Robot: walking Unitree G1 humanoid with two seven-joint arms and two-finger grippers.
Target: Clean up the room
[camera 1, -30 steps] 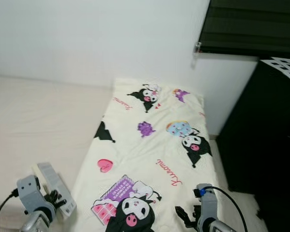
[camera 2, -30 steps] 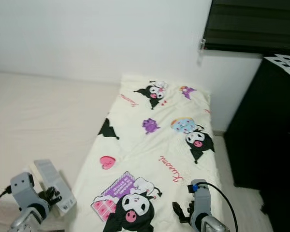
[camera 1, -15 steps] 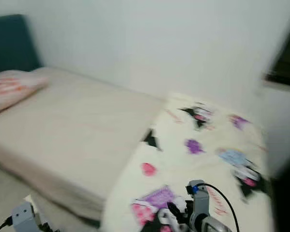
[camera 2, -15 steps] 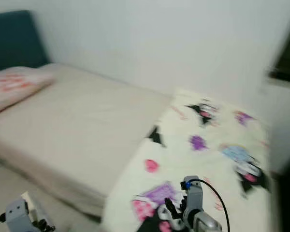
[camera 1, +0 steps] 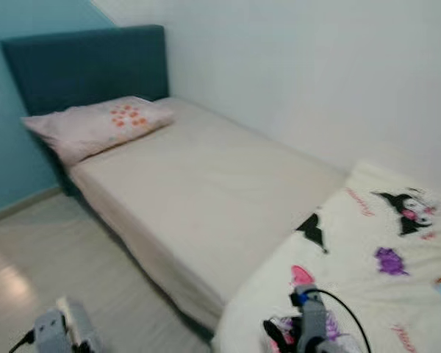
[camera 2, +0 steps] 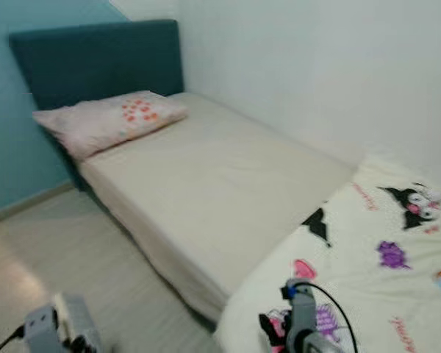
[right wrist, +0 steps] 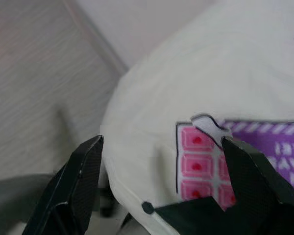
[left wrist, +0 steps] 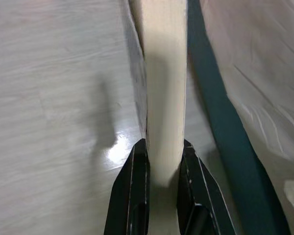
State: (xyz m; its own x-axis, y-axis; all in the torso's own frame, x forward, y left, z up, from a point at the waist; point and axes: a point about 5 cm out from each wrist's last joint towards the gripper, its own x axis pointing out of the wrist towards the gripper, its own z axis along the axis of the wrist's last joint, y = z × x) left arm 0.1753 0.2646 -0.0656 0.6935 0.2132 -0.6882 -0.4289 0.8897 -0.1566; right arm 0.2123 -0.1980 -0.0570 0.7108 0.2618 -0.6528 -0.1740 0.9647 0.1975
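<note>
The left claw (left wrist: 159, 161) grips a thick paperback book (left wrist: 162, 73) narrowly, low over the wooden floor (camera 1: 51, 250) beside the bed (camera 1: 206, 191). The right claw (right wrist: 161, 166) hangs spread wide above the cartoon-print blanket (camera 1: 382, 250); a pink pillow (camera 1: 95, 125) lies against the teal headboard (camera 1: 81, 66)

bed (camera 1: 206, 198) beige sheet | pink pillow (camera 1: 95, 125) at teal headboard (camera 1: 81, 66) | wood floor (camera 1: 51, 257)

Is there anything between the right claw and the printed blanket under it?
Nothing visible stands between them. The right claw hangs open directly over the blanket, near its edge.
</note>
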